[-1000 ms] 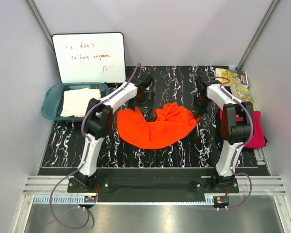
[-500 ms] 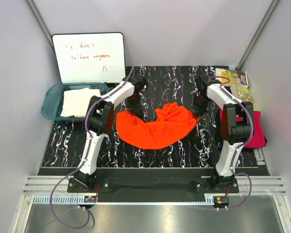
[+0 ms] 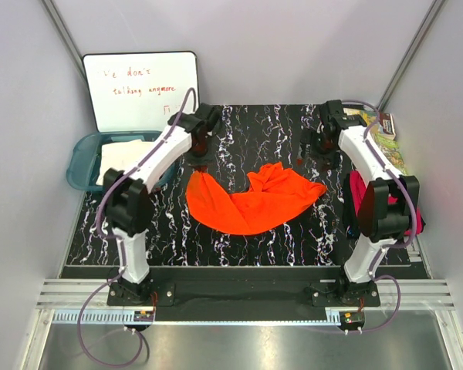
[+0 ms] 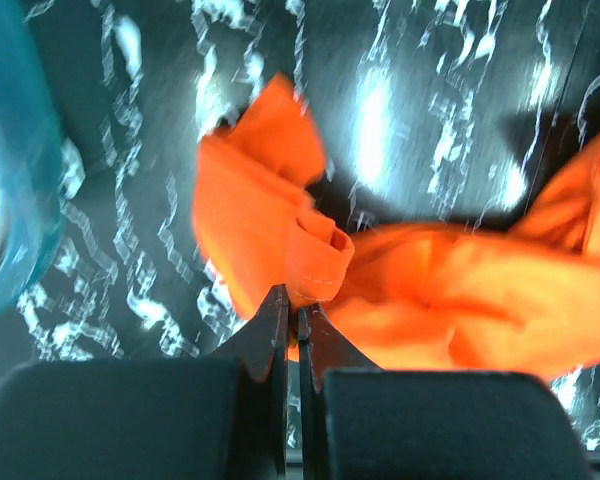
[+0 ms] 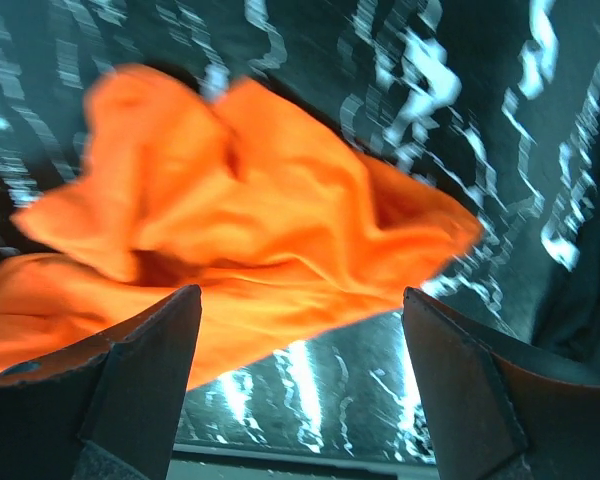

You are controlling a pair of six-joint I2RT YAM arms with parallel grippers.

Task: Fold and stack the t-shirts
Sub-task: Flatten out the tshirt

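The bright orange t-shirt (image 3: 251, 202) lies crumpled in a crescent on the middle of the black marbled table. My left gripper (image 3: 198, 163) is shut on a rolled hem fold at its far left corner; in the left wrist view the jaws (image 4: 298, 300) pinch that orange fold (image 4: 315, 265). Behind the shirt's right corner (image 5: 240, 220), my right gripper (image 3: 322, 158) hovers wide open and apart from the cloth, with orange cloth and table seen below between its fingers (image 5: 300, 295). The magenta-pink t-shirt (image 3: 407, 212) lies at the right edge, partly hidden by the right arm. The cream-white t-shirt (image 3: 123, 160) rests in the tub.
The teal tub (image 3: 79, 166) stands at the back left, also visible as a blur (image 4: 10, 180) in the left wrist view. A whiteboard (image 3: 143, 91) leans on the back wall. Colourful booklets (image 3: 384, 139) lie at the back right. White walls close in both sides.
My left gripper moved left and shut on the orange shirt's left corner. My right gripper opened, let go of the right corner and drew back from it.
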